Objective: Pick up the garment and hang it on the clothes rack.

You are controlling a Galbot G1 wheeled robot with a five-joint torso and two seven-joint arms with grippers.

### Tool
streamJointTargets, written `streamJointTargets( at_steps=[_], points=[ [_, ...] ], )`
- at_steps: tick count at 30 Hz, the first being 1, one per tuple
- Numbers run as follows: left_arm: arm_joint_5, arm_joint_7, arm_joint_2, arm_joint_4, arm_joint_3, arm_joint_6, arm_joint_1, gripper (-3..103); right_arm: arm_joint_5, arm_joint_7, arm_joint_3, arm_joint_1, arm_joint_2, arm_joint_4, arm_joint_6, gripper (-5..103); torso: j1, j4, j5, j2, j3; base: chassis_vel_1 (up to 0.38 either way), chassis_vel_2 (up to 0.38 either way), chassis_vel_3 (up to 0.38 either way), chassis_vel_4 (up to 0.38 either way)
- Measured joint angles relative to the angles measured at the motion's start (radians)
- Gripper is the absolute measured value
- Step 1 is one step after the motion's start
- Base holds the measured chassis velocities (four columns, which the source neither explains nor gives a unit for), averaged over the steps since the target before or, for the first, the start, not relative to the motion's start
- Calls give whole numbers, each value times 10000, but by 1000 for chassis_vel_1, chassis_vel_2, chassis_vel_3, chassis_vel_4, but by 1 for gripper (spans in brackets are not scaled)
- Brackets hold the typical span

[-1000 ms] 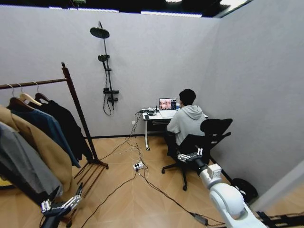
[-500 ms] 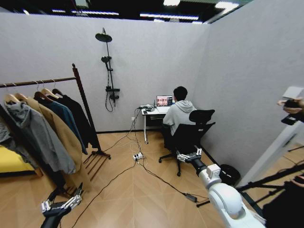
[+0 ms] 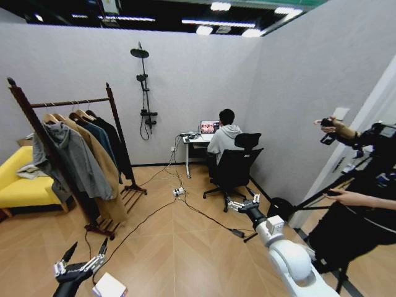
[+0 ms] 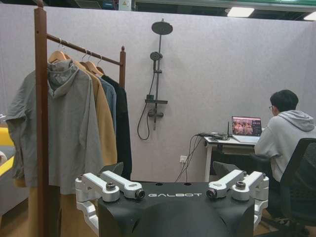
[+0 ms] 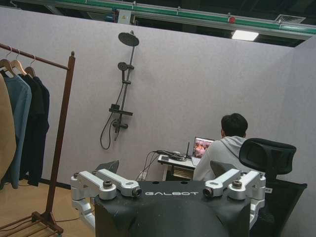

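My view has swung back from the tall reddish-brown wooden clothes rack (image 3: 117,139), where the long black garment (image 3: 117,148) already hangs at the rail's far end, so both pincers, left (image 3: 79,267) and right (image 3: 242,203), hang apart and empty.

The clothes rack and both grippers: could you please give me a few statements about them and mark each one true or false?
1. The black garment hangs on the clothes rack. True.
2. The garment is the one nearest the yellow sofa. False: the grey hoodie is on that side; the garment hangs at the far end, toward the shower pole.
3. The left gripper holds the garment. False: it is open and empty, low at the robot's left.
4. The right gripper is open and empty. True.
5. A tan coat hangs between the hoodie and the blue jacket. True.
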Motion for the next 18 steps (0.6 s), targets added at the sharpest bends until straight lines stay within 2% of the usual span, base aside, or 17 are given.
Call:
streamJointTargets(
  at_steps=[1,2,5,15,18],
  points=[
    [0,0,0,0,0,0,1,100,0,-1,0,-20,3,-13,11,100,-1,-1,9,2,0,218,-32,-159,188],
    [0,8,0,0,1,0,-1,100,-27,-20,2,-80,7,-23,37,100,0,-13,16,-1,1,68,-62,-117,97],
    [0,6,0,0,1,0,-1,100,-64,-52,6,-141,46,-20,63,100,2,-4,6,-3,2,17,-41,-78,44],
    [0,5,0,0,1,0,-4,100,-70,-83,17,-220,220,67,43,100,23,-2,11,-15,9,-31,57,43,-51],
    [0,5,0,0,1,0,-3,100,323,-84,94,-334,380,196,-185,100,14,-3,9,-10,5,0,0,0,0]
  ],
)
